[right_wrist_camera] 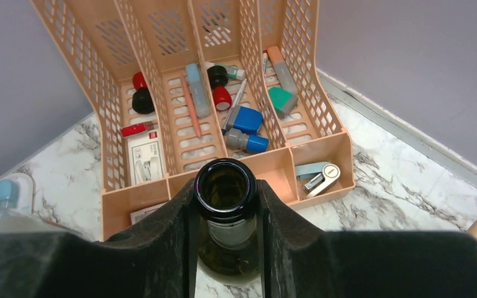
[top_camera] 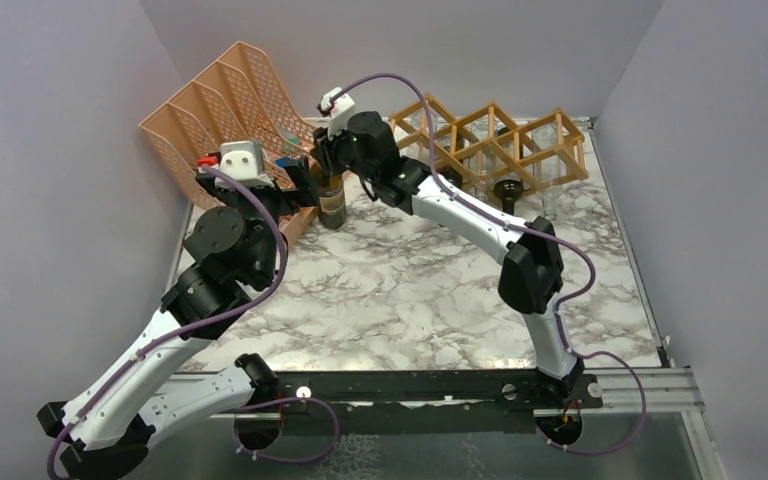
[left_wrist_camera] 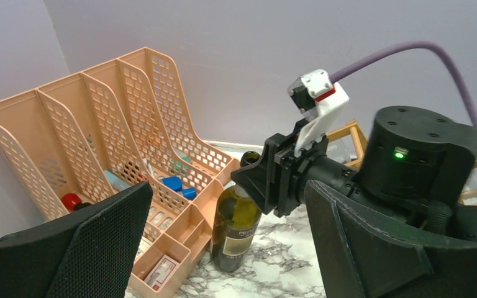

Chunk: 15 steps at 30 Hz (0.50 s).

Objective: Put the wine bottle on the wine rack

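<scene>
The dark green wine bottle (top_camera: 332, 205) stands upright on the marble table, right against the front of the peach organizer. My right gripper (top_camera: 328, 172) is shut on its neck just under the open mouth (right_wrist_camera: 225, 186), one finger (right_wrist_camera: 168, 230) on each side. The left wrist view shows the bottle (left_wrist_camera: 236, 226) with its label and the right gripper (left_wrist_camera: 258, 180) clamped at the top. My left gripper (left_wrist_camera: 228, 192) is open, its pads (left_wrist_camera: 93, 248) spread wide, a little short of the bottle on its left. The wooden wine rack (top_camera: 490, 145) stands at the back right.
A peach mesh file organizer (top_camera: 230, 110) full of small items fills the back left corner, touching the bottle's left side. A dark round object (top_camera: 507, 190) sits at the rack's front. Grey walls close in the table on three sides.
</scene>
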Tool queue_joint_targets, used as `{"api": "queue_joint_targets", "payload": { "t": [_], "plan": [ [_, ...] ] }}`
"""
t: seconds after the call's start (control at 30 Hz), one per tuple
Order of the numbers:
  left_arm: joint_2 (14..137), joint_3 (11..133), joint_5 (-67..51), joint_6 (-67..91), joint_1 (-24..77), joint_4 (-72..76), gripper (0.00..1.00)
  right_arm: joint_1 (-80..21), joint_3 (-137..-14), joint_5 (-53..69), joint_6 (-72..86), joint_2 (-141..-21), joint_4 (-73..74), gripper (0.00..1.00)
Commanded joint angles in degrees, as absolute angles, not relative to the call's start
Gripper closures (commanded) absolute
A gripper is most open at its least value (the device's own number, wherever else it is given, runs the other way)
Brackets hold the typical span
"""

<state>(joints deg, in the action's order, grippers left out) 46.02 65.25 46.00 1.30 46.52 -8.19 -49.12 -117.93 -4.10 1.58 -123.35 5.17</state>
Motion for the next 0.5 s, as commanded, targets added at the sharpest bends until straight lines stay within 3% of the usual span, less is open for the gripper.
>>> {"api": "queue_joint_targets", "payload": {
  "t": [0.0, 0.2, 0.47],
  "plan": [
    [46.31, 63.40, 44.77, 1.67, 46.48, -6.09, 0.01, -49.65, -107.43, -5.45, 0.27, -116.02, -0.99, 0.82],
    [49.52, 55.45, 44.19, 1.88, 46.48, -1.04, 0.01, -49.64, -93.47, -5.64, 1.77, -103.61, -5.34, 0.89],
    [53.19, 41.49, 32.20, 5.39, 46.48, 12.65, 0.01, -49.66, -88.08, -5.94, 5.65, -91.58, 1.46, 0.92]
  ]
}}
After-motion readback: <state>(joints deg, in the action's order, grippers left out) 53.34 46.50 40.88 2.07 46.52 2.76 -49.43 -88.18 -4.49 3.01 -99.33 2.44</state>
